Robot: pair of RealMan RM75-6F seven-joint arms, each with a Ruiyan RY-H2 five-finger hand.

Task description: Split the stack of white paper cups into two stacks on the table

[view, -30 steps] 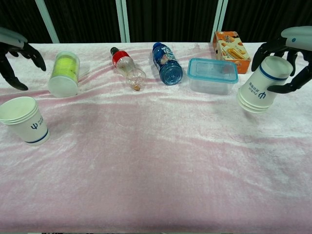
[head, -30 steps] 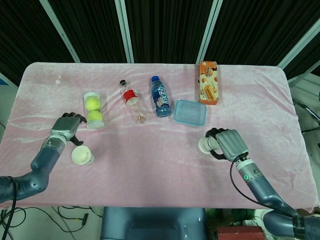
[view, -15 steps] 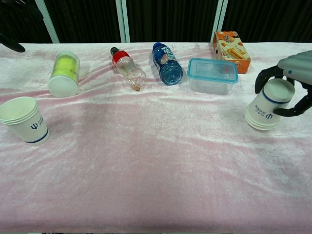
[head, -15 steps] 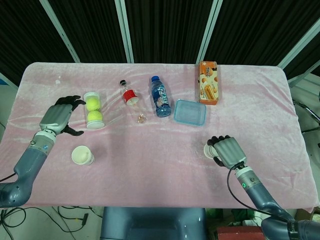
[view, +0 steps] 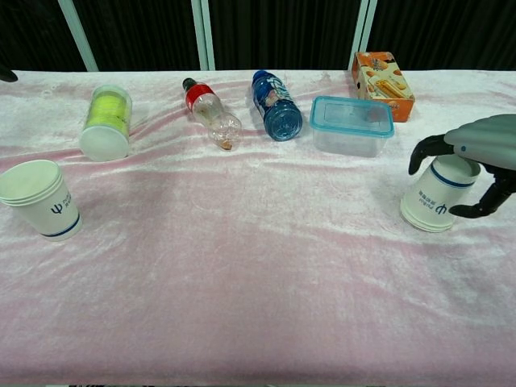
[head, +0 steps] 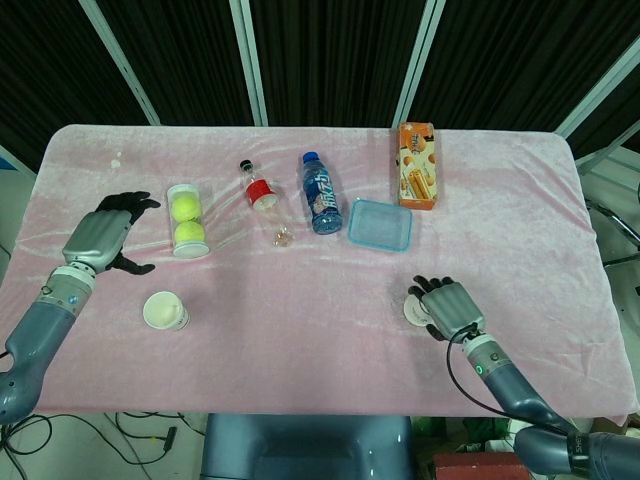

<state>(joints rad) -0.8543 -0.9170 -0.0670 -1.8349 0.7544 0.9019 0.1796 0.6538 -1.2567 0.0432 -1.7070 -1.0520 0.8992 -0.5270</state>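
Under the right hand (view: 476, 165), an upturned cup stack (view: 434, 201) sits released.

Right hand (head: 449, 306) around cup stack (head: 414, 307)

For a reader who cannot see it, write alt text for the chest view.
On a pink cloth, the right hand has let go of an upside-down stack of white cups, rims on the cloth. A second, upright cup stack stands far left, behind them a tennis-ball tube, two bottles, a blue-lidded container and a snack box.

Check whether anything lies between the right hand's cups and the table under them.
Nothing visible does. The right hand has let go of an upside-down cup stack whose rim rests on bare pink cloth. The plastic container sits behind, apart.
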